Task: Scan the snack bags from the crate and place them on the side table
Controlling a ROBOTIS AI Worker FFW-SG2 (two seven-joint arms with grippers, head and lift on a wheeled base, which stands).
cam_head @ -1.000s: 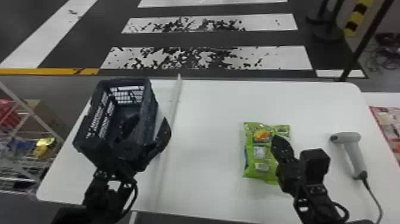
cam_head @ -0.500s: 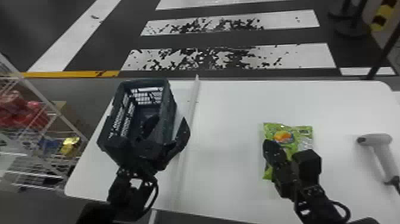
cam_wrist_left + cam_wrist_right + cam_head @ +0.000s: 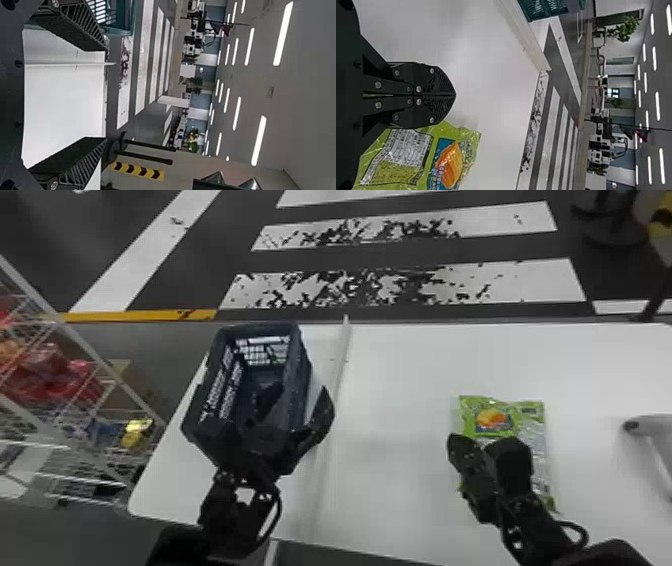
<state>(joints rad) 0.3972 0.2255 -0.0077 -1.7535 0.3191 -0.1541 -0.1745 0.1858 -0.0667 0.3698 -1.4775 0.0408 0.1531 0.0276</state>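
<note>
1. Green snack bag [image 3: 527,417] lies on the white tabletop [image 3: 400,375], beside the handheld scanner [image 3: 652,425].
2. Right pincer [image 3: 457,442], near the bag: closed, fingers together.
3. Left pincer [image 3: 298,396], at the plastic crate [image 3: 298,365]: fingers spread wide.

In the head view, the scanner [image 3: 657,431] and the counter [image 3: 400,375] are cut off by the right edge. The snack bag [image 3: 531,424] is partly covered by the right gripper [image 3: 459,444], its small print blurred. The crate's [image 3: 295,362] near end is partly hidden by the left gripper [image 3: 299,391].
</note>
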